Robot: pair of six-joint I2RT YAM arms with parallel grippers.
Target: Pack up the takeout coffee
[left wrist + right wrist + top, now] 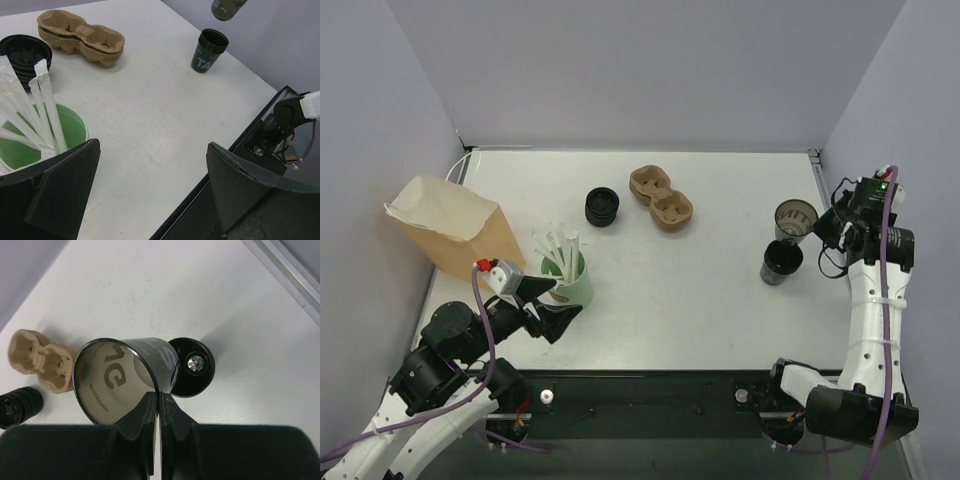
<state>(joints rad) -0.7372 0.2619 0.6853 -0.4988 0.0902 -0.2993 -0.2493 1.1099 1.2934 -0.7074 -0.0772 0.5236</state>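
White desk [720, 300], toward far edge: stack of black lids — prob. light, may come apart, grip its sides — left fingers [60, 195] released; right fingers [145, 415] clenched on lidless cup [115, 380] rim.

One stack of black lids shares the desk [720, 320] with two lidless dark cups, the standing lidless cup [781, 262] and the raised lidless cup [795, 218], one green cup [578, 285] holding several white straws [558, 245], one stack of two-well cardboard carriers [660, 198] and one paper bag [450, 225].
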